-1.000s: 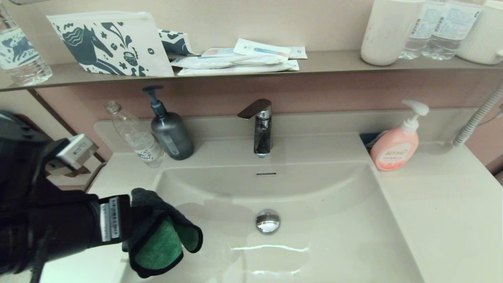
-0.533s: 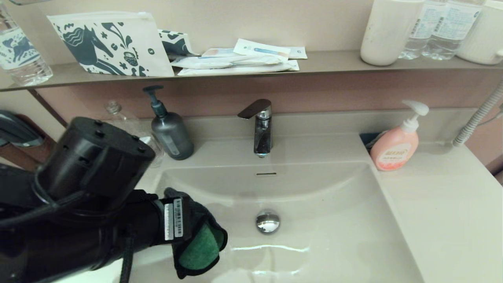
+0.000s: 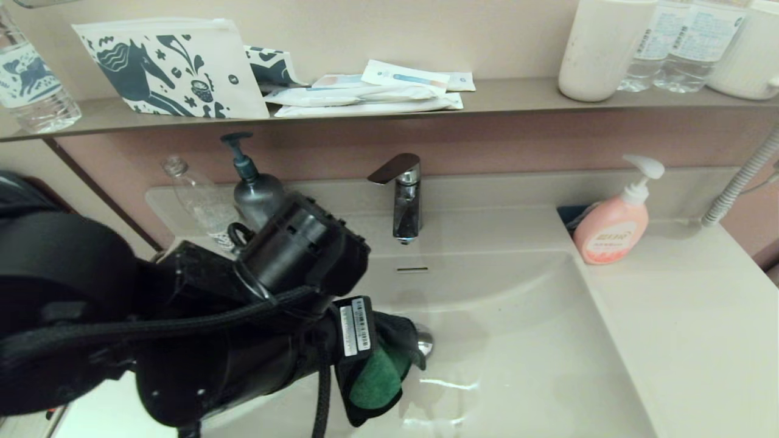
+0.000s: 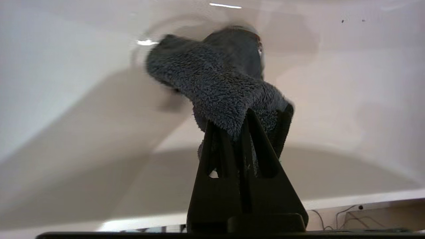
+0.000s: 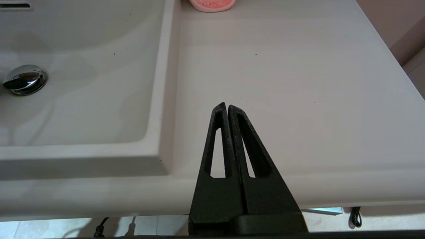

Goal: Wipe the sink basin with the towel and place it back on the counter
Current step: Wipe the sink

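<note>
A: Where was the left gripper (image 3: pixel 380 365)?

B: Low in the frame, left of centre, clamped on the small dark grey microfibre towel (image 3: pixel 374 380) with its green inner face, inside the off-white rectangular sink basin (image 3: pixel 517 340), at the chrome round drain plug (image 3: pixel 424 340).

A: And the right gripper (image 5: pixel 227 107)?

B: Pressed together, holding nothing, parked over the smooth off-white counter (image 5: pixel 282 83). Farther back stood a pink pump soap bottle (image 3: pixel 611 228).

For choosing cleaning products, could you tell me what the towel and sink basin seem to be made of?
The towel looks like fluffy microfibre: dark grey looped pile, green inner face. The sink basin seems glossy off-white ceramic or moulded resin, judging by its sharp light reflections.
</note>
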Controlling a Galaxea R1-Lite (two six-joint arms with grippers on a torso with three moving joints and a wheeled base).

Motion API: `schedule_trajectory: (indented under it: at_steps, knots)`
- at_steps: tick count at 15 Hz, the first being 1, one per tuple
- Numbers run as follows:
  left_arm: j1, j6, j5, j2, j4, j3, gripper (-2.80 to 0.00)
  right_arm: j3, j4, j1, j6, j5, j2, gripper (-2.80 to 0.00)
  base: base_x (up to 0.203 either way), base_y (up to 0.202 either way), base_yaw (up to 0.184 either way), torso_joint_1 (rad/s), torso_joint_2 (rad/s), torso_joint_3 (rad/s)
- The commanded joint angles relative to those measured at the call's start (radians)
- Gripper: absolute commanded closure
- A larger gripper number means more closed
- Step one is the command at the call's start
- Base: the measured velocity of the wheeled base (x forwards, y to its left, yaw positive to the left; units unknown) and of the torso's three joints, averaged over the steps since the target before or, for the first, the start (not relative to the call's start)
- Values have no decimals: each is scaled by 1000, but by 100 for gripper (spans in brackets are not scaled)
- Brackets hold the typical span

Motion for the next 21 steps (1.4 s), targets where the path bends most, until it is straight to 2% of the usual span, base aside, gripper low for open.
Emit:
schedule_trajectory:
  at_steps: [1, 3, 7, 9, 13, 18, 21]
  knots:
    - [-26, -20, 4, 80, 3, -28, 0, 1, 0, -1, 0, 0, 1, 0, 0, 0, 0, 0, 0, 0]
    - [-48, -52, 5, 137, 3, -57, 0, -1, 0, 0, 0, 0, 1, 0, 0, 0, 0, 0, 0, 0]
    - [-125, -165, 6, 246, 9, -120, 0, 0, 0, 1, -1, 0, 1, 0, 0, 0, 0, 0, 0, 0]
    - [-137, -204, 6, 328, 9, -150, 0, -1, 0, -1, -1, 0, 1, 0, 0, 0, 0, 0, 0, 0]
    - [-157, -216, 6, 459, 22, -311, 0, 0, 0, 0, 0, 0, 1, 0, 0, 0, 0, 0, 0, 0]
    - [-190, -231, 5, 659, 111, -563, 0, -1, 0, 0, -1, 0, 1, 0, 0, 0, 0, 0, 0, 0]
    - [-210, -232, 6, 740, 121, -642, 0, -1, 0, 0, 0, 0, 1, 0, 0, 0, 0, 0, 0, 0]
